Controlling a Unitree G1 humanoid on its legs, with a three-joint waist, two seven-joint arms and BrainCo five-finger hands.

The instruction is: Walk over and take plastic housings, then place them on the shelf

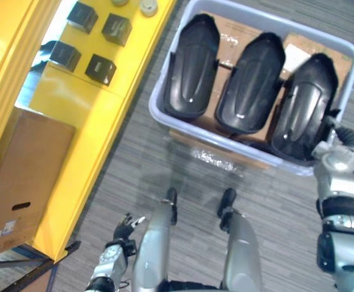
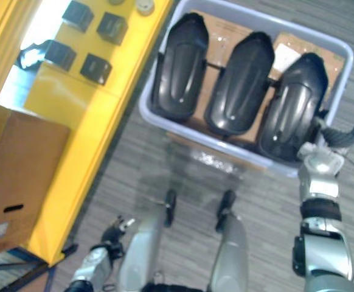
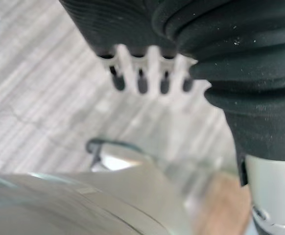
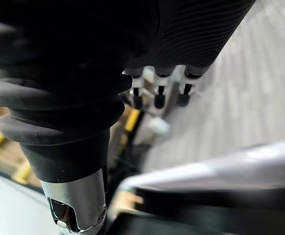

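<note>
Floor: grey striped carpet between me and the work; a yellow shelf runs along the left with small black boxes on it, and a cardboard box sits on a lower level.
Bin: a pale plastic bin stands on the floor, far and to the right.
Housings: the three black plastic housings lie in the bin on cardboard sheets.
Why so: I think they are packed side by side so each can be lifted out alone.
Axis: each long axis runs near to far, leaning a little right; domed side up, narrower end far.
Right hand: my right hand hangs at the bin's near right corner, beside the rightmost housing, fingers relaxed and holding nothing.
Left hand: my left hand is low by the shelf's near end, fingers straight and holding nothing.
</note>
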